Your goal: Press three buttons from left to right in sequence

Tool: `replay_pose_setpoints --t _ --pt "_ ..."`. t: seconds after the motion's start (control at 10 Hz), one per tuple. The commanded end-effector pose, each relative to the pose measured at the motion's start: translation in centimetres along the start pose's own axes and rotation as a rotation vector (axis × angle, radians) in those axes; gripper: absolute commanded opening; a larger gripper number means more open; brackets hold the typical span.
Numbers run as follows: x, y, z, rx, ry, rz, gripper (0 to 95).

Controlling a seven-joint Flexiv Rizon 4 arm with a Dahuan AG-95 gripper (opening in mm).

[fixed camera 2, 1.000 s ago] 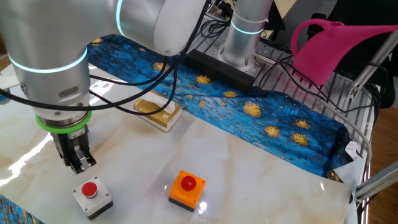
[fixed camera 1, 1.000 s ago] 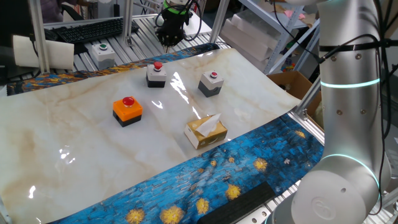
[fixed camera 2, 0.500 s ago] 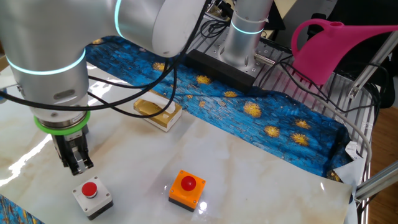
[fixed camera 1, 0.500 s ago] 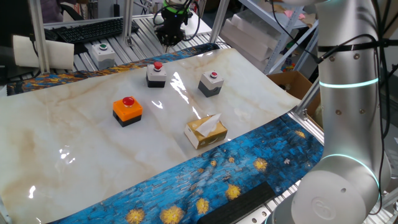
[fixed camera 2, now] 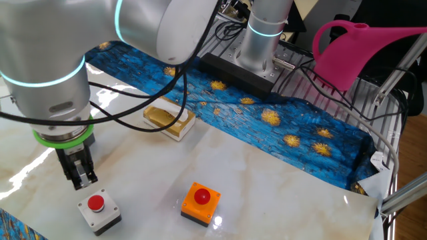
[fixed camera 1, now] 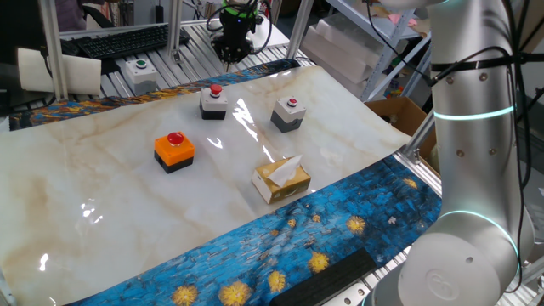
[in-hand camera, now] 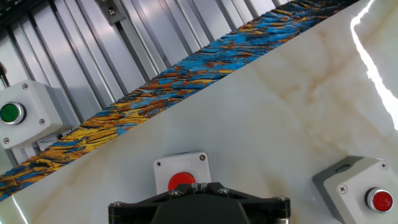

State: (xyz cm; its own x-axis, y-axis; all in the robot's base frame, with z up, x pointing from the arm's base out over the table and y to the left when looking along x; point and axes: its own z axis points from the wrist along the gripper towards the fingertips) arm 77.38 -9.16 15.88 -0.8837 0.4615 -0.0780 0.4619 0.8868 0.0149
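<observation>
The pincer (fixed camera 2: pixel 79 179) hangs pointing straight down with its two fingers pressed together and nothing between them, which makes sense for poking a push-button with one blunt tip rather than gripping anything. It is clear of the table, raised above the marble-patterned mat (fixed camera 1: pixel 102 195).

Just below it and slightly to one side sits a grey button box (fixed camera 2: pixel 99 209) with a red cap; the hand view shows that same box (in-hand camera: pixel 181 174) right at the fingertips' edge, so the tip looks nearly lined up over it but not touching. Near that box, a little further from the pincer, is the orange button box (fixed camera 2: pixel 201 202) on its black base. The second grey button box (in-hand camera: pixel 364 190) lies off to the other side, beyond the near grey one as seen from the orange one.

The three stand in a loose row, well spaced so each can be pressed alone. A yellow tissue box (fixed camera 1: pixel 281 179) rests well apart, and a pale box with a green button (in-hand camera: pixel 22 113) sits off the mat, beyond its edge.
</observation>
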Motion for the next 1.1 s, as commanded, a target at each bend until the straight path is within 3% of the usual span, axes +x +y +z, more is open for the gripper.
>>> replay_pose_setpoints --t 0.1,0.6,0.9,1.1 --pt "0.19 -0.06 -0.02 -0.004 -0.011 -0.005 0.0" --pt "0.17 -0.06 0.13 -0.013 -0.022 -0.042 0.0" --pt "0.16 -0.07 0.29 -0.032 -0.012 -0.036 0.0" --pt "1.04 -0.61 0.23 -0.029 -0.013 -0.043 0.0"
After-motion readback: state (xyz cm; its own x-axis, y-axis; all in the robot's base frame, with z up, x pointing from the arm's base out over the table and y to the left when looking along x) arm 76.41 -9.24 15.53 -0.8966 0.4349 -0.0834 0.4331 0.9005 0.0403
